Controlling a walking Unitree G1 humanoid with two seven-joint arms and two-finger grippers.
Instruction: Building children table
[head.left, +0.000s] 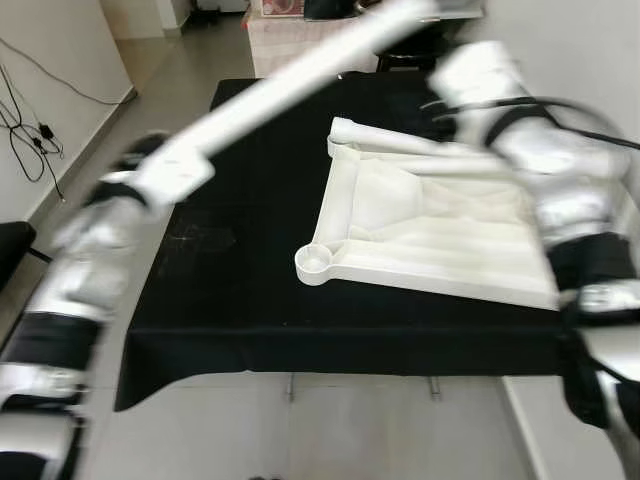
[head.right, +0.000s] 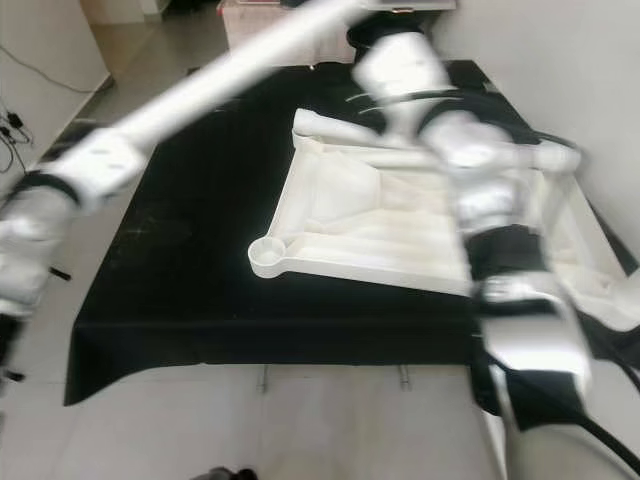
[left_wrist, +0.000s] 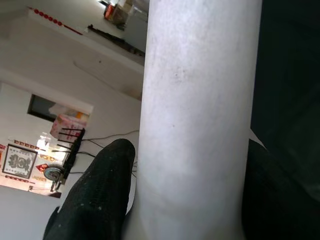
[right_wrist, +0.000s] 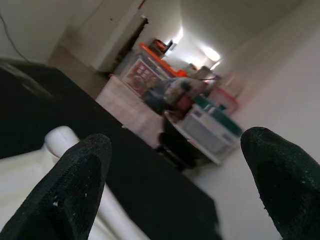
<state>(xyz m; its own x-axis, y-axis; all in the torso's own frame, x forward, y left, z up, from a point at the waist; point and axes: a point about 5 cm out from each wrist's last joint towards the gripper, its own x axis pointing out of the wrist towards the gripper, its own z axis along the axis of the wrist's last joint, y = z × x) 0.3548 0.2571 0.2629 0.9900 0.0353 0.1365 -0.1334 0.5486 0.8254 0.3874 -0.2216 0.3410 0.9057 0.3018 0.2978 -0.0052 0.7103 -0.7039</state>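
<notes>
The left end effector (left_wrist: 185, 200) is gripping a white table leg (head.left: 300, 75), apparently carrying it toward the corner socket (head.left: 314, 262). The upturned tabletop (head.left: 440, 235) is lying on the black table (head.left: 230, 240), socket at seven o'clock; the right end effector (right_wrist: 175, 175) is hanging open above.

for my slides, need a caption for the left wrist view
Left claw shut on a white table leg, seen close up along its black fingers.

You saw a matt black cloth (head.left: 230, 290) under the smooth white plastic tabletop (head.left: 440, 250); the white leg (left_wrist: 200, 120) looked matt, faintly speckled.
</notes>
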